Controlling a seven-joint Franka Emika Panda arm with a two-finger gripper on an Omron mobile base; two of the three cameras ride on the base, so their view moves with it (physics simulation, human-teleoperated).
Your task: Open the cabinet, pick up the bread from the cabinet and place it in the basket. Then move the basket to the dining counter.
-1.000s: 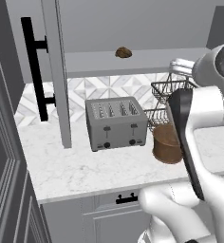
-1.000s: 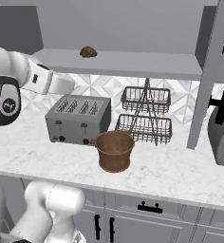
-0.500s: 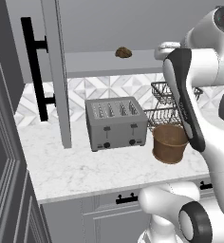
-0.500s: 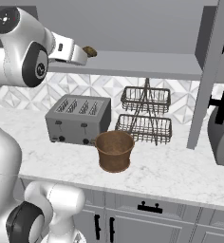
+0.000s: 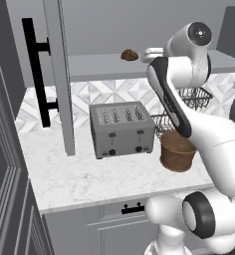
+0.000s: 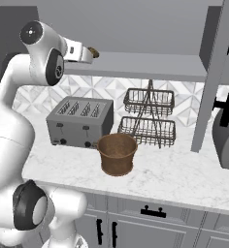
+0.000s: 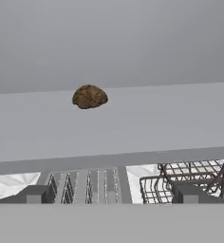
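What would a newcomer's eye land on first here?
Probably the white arm sweeping up to the open cabinet, its open pincer facing the small brown bread alone on the shelf. Below, the toaster and brown basket sit on the marble worktop.

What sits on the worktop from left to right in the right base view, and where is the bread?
Toaster → basket → two-tier wire basket rack → open cabinet door. The bread lies above on the cabinet shelf, just right of the arm's hand.
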